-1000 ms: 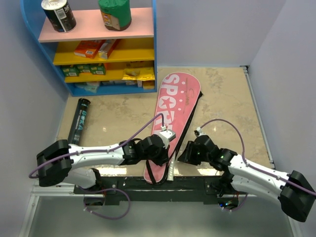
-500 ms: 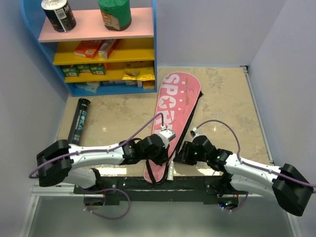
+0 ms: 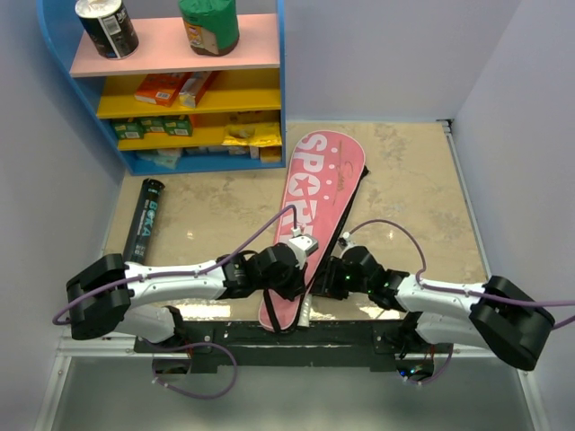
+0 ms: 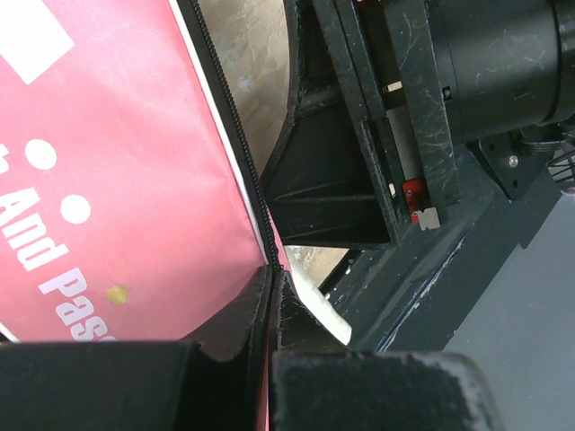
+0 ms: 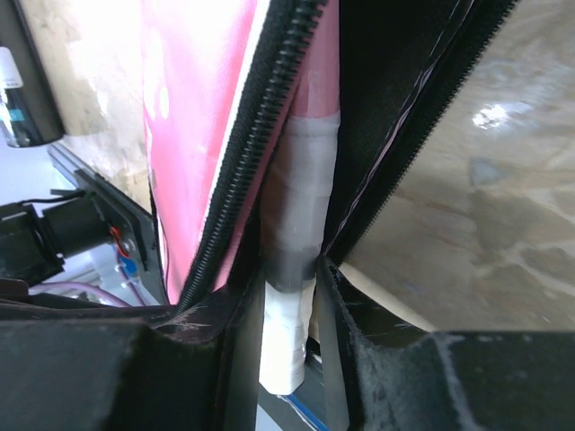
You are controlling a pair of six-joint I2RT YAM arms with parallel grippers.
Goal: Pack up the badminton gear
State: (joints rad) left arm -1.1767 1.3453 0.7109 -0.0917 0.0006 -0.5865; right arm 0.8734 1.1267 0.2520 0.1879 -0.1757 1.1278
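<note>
Left gripper (image 4: 269,292): jaws fully closed, pinching the black zip edge of the pink racket-shaped fabric cover (image 3: 320,184) with white "SPORT" lettering, near its narrow end. Cover lies flat on the beige marbled tabletop (image 3: 404,197), wide end toward the blue shelf unit (image 3: 280,90), narrow end by the arm bases.

Right gripper (image 5: 286,310): jaws partway open, one on each side of a white tape-wrapped racket handle (image 5: 296,197) that sticks out of the cover's unzipped seam. Whether they press on it, cannot tell. Rest of that racket hidden by the cover.

Long black tube with teal lettering (image 3: 146,218) lies well apart at left, beside the shelf unit. From overhead, both sets of jaws are covered by the wrists.
</note>
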